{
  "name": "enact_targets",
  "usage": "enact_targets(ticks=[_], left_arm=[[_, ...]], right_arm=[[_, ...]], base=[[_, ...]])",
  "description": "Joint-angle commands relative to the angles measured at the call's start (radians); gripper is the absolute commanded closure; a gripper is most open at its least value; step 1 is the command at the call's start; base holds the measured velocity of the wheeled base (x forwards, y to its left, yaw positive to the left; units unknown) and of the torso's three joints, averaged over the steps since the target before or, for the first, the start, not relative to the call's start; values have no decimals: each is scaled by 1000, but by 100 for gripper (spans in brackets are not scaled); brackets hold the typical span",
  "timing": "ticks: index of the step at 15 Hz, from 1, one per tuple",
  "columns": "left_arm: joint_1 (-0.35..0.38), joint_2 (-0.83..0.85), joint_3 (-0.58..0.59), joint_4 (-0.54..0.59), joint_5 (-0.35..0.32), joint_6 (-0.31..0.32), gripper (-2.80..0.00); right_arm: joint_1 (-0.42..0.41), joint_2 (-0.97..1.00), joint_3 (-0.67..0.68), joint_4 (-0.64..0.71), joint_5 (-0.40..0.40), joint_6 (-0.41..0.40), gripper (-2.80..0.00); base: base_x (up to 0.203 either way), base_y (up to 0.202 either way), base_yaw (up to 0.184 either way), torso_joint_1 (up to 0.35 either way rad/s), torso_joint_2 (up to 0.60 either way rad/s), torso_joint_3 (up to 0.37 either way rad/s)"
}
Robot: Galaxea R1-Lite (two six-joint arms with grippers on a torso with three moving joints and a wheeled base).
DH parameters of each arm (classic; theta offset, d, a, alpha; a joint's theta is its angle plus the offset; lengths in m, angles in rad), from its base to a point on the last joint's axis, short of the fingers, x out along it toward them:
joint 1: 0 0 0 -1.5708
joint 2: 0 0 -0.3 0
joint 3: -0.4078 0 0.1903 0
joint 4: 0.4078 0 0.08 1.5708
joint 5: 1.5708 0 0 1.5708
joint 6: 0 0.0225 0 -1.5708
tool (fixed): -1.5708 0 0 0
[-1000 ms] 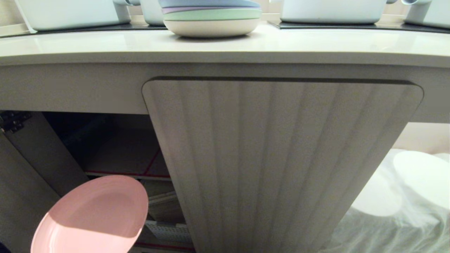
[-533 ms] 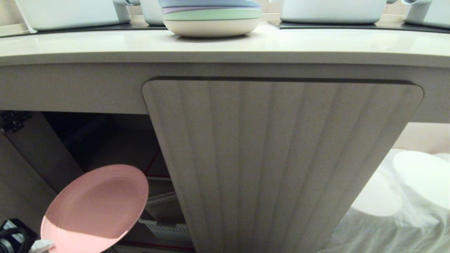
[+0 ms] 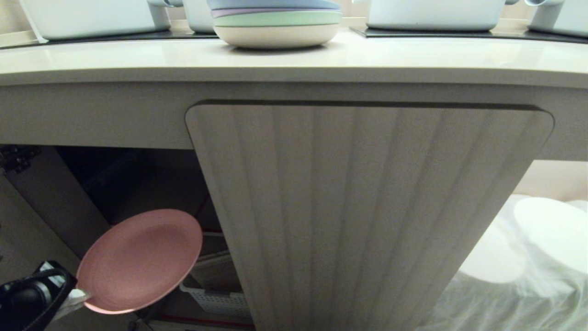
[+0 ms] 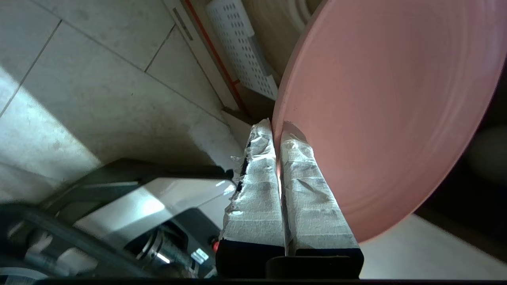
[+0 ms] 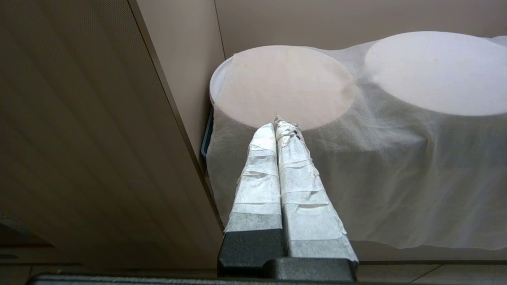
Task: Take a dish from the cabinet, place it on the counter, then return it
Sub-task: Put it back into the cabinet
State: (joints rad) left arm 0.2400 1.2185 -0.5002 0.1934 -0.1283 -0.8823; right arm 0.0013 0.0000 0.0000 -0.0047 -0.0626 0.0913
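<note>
left gripper (image 4: 277, 126): two long flat fingers (image 4: 253, 186) wrapped in wrinkled white tape, frayed at the tips, black plastic bases joined by a black crossbar. at about 8 o'clock of them in the left wrist view, a black and silver-grey wrist housing with a ribbed metal fitting and a small red dot. right gripper (image 5: 279, 123): same white-taped fingers (image 5: 257, 178), grey-to-black bases. head view shows the left wrist as a black rounded body with a cable loop at 8 o'clock.

Kitchen setting. Long cream counter (image 3: 294, 57) across top of head view, black inset cooktop panels (image 3: 459, 33) with white pots (image 3: 434, 14) on them, stacked plates (image 3: 275, 23) at top centre. Below: fluted cabinet (image 3: 367, 207), open dark compartment at lower left, tiled floor (image 4: 79, 79).
</note>
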Motion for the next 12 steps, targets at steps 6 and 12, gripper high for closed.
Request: enact_targets(ticks=[6,12], left_arm=[[-13,220,-48,-91,0,0,0],[-28,329,-63,-216,10,-1,0]], right_arm=[[0,0,0,0,0,1,0],[0,0,0,0,0,1,0]], base=[[0,0,0,0,0,0],[0,0,0,0,0,0]])
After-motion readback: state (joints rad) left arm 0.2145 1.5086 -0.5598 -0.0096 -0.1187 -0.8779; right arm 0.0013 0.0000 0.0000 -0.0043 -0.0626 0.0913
